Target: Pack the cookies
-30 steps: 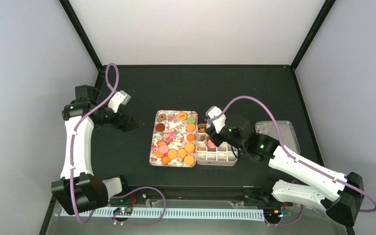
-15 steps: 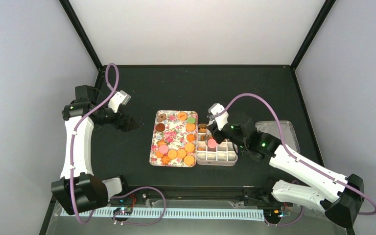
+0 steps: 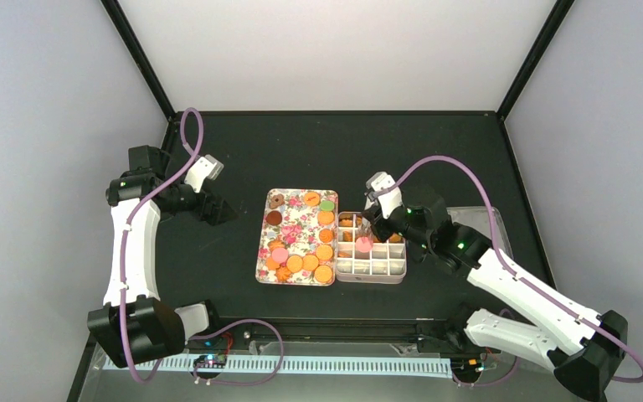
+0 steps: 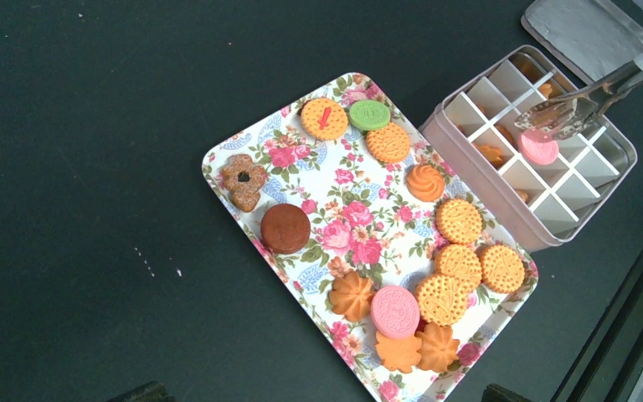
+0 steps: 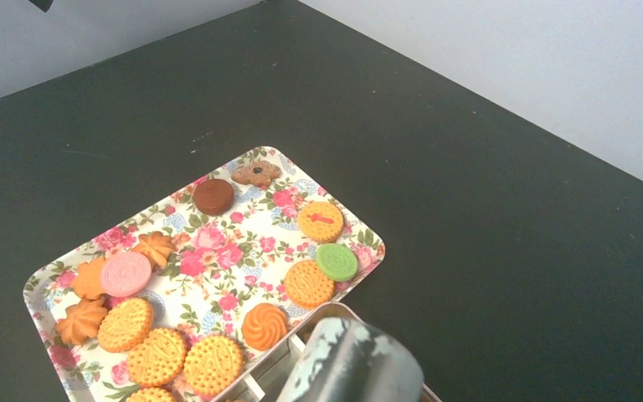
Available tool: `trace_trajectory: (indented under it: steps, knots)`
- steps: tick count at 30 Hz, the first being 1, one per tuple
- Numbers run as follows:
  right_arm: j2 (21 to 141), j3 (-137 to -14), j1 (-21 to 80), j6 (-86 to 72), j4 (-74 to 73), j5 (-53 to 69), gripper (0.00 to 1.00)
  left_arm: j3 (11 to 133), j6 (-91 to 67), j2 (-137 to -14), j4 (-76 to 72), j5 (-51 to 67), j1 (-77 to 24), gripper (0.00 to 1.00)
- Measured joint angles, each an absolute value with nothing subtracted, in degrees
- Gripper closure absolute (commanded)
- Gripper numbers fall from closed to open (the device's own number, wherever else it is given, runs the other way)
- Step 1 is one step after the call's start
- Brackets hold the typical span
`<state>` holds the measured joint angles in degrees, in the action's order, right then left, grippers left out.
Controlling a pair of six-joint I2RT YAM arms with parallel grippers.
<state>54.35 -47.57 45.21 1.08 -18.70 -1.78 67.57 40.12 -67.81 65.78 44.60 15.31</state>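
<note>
The cookies [image 4: 439, 297] lie scattered on a flower-patterned tray [image 4: 335, 193]; most are orange, with brown, pink and green ones among them. Right of the tray [image 3: 295, 219] stands a divided box [image 3: 372, 270] with a few cookies in its cells. My right gripper [image 3: 379, 218] is shut on metal tongs [image 4: 590, 96], whose tips hang just over a pink cookie [image 4: 538, 148] in a box cell. Whether the tips pinch it I cannot tell. In the right wrist view the tongs' looped end [image 5: 353, 362] hides my fingers. My left gripper [image 3: 218, 209] stays open, left of the tray, holding nothing.
The box's lid [image 3: 494, 224] lies on the black table right of the box, under my right arm. The table's raised black edge runs along the far side [image 3: 335, 113].
My right wrist has shifted to the right and away from me while the tongs' tips stayed over the pink cookie in the box. The left arm has not moved.
</note>
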Motion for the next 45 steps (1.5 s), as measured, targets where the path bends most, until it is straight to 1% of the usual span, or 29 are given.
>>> trace_trajectory:
  steps: [4, 11, 25, 32, 37, 45]
  knots:
    - [54.3, -47.7, 45.2, 1.2, -19.2, -0.9, 0.77, 67.6, 40.1, -67.8, 65.8, 44.6, 15.3, 0.01]
    - [53.7, -47.7, 45.2, 1.2, -20.0, 0.4, 0.76, 67.6, 40.1, -67.8, 65.8, 44.6, 15.3, 0.01]
    - [50.6, -49.4, 45.0, 1.2, -26.7, 1.5, 0.77, 67.6, 40.1, -67.8, 65.7, 45.3, 15.3, 0.01]
    - [53.0, -52.6, 44.9, 1.9, -26.2, 0.3, 0.76, 67.6, 40.1, -67.4, 65.7, 45.5, 15.3, 0.01]
    - [55.8, -52.6, 43.6, 2.7, -25.7, 0.8, 0.74, 67.6, 40.1, -67.1, 65.7, 45.5, 15.3, 0.01]
    - [56.2, -51.6, 42.3, 2.7, -25.2, 3.0, 0.73, 67.6, 40.1, -67.1, 65.7, 45.5, 15.3, 0.01]
